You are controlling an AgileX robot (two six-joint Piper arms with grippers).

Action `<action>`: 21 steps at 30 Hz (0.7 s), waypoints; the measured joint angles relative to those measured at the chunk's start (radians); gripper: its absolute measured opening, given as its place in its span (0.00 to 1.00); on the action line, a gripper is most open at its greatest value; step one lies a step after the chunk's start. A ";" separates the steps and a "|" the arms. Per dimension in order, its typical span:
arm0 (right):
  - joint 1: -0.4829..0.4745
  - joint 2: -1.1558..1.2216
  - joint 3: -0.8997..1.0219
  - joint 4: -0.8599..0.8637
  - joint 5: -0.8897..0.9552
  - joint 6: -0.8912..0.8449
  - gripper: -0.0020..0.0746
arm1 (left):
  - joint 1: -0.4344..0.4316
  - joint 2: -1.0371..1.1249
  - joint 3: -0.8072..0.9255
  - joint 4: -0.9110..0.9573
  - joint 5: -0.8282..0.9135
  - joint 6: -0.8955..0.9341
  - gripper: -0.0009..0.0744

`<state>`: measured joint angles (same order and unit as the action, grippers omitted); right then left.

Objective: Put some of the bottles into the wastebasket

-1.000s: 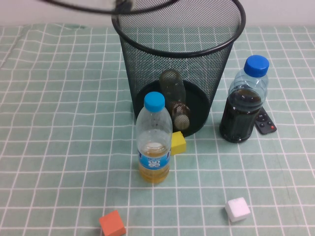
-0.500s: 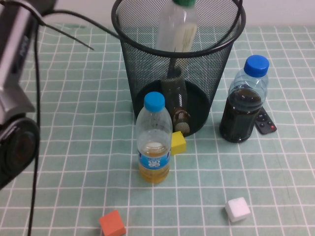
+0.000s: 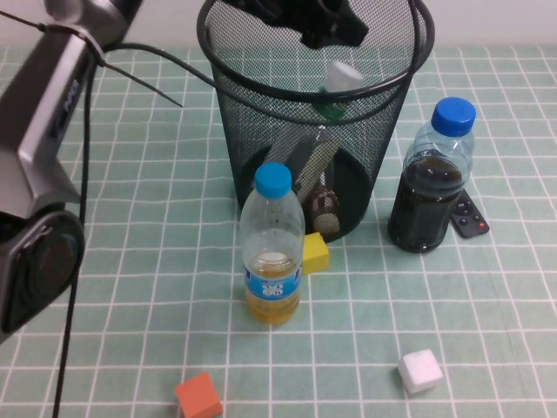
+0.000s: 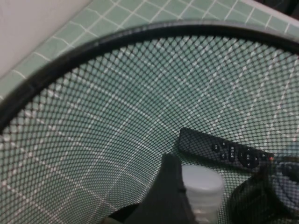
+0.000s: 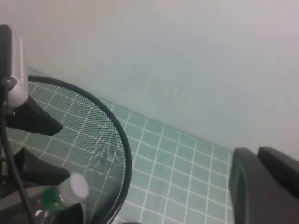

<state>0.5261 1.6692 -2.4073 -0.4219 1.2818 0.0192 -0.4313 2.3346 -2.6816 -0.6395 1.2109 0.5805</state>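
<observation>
The black wire-mesh wastebasket [image 3: 252,131] stands at the back middle of the table. My left gripper [image 3: 324,26] hovers over its rim, open and empty. The tall clear bottle [image 3: 338,83], with a white cap and green label, leans inside the wastebasket just below the gripper, apart from the fingers. In the right wrist view its cap [image 5: 75,186] sits below the spread left fingers [image 5: 32,122]. In the left wrist view the cap [image 4: 202,186] shows beside one finger [image 4: 168,191]. The shorter bottle [image 3: 322,202] lies on the wastebasket floor. My right gripper [image 5: 258,157] is raised beside the wastebasket [image 5: 124,154], open and empty.
A blue-capped bottle of orange liquid [image 3: 272,252] stands in front of the wastebasket, with a yellow cube [image 3: 314,252] beside it. A blue-capped bottle of dark liquid [image 3: 431,178] stands at its right by a black remote [image 3: 471,219]. An orange cube [image 3: 198,396] and a white cube [image 3: 420,371] lie near the front edge.
The left arm came in over the wastebasket. The tall bottle went from upright at the rim to lower inside, leaning, free of the gripper.
</observation>
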 joint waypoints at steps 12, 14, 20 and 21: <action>0.000 -0.327 0.230 0.011 0.000 0.085 0.02 | -0.007 -0.432 0.033 0.108 0.028 -0.096 0.07; 0.000 -0.406 0.336 0.011 0.000 0.114 0.02 | -0.008 -0.527 0.089 0.122 0.043 -0.096 0.04; 0.000 -0.639 0.750 0.033 -0.006 0.208 0.02 | -0.008 -0.861 0.400 0.257 0.049 -0.088 0.01; 0.000 -0.686 0.833 0.036 -0.023 0.231 0.02 | -0.008 -0.911 0.480 0.273 0.033 -0.087 0.01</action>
<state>0.5261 0.9836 -1.5745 -0.3858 1.2588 0.2506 -0.4396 1.4238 -2.2019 -0.3669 1.2437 0.4936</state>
